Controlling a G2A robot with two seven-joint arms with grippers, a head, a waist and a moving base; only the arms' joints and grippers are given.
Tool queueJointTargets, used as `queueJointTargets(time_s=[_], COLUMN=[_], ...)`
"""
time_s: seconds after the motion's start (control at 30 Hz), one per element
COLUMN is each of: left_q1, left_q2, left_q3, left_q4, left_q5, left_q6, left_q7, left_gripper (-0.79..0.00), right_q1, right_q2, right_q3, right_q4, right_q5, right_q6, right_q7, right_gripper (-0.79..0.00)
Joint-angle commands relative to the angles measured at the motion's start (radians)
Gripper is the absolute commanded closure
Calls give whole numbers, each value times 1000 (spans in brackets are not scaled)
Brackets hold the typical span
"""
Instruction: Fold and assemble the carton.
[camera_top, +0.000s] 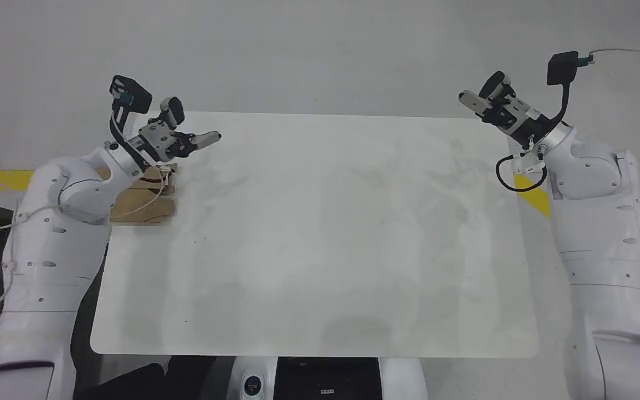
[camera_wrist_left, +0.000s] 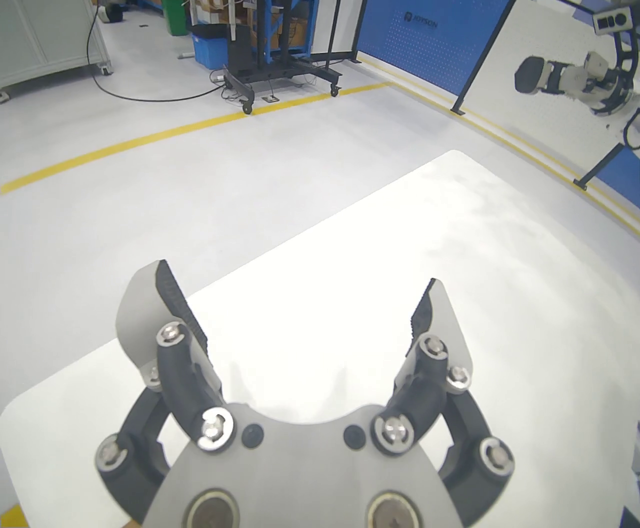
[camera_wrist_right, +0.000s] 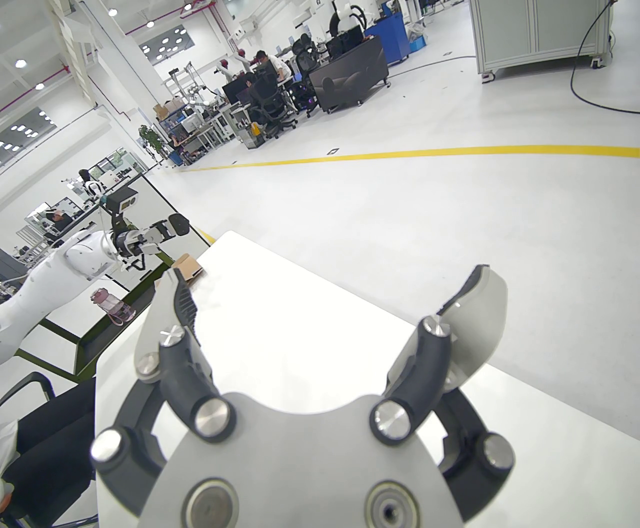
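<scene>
A flat brown carton lies at the table's far left edge, partly under my left arm; from the right wrist it shows as a small brown shape, the carton. My left gripper hangs open above the table's far left corner, just past the carton, with nothing between its fingers. My right gripper is held open over the far right corner, well away from the carton, its fingers spread and holding nothing.
The white table spreads bare between the two arms. Off the left side stands a pink bottle on a dark stand. Beyond the far edge is grey floor with a yellow line.
</scene>
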Motion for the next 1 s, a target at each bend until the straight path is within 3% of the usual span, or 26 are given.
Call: queueJointTargets(time_s=[0.0, 0.23, 0.57, 0.97], left_q1=[-1, -34, -127, -210], left_q2=[7, 33, 72, 117], left_q3=[-27, -115, -202, -260], left_q4=[37, 187, 354, 585], left_q5=[-82, -448, -706, -635], left_q6=[-7, -9, 83, 93], left_q7=[-65, -343, -639, -642], left_gripper=[-785, -785, -785, -785], right_q1=[0, 0, 0, 0], right_q2=[0, 0, 0, 0], right_q3=[0, 0, 0, 0], right_q4=[0, 0, 0, 0], right_q5=[0, 0, 0, 0], right_q6=[0, 0, 0, 0], right_q7=[0, 0, 0, 0], right_gripper=[-785, -785, -785, -785])
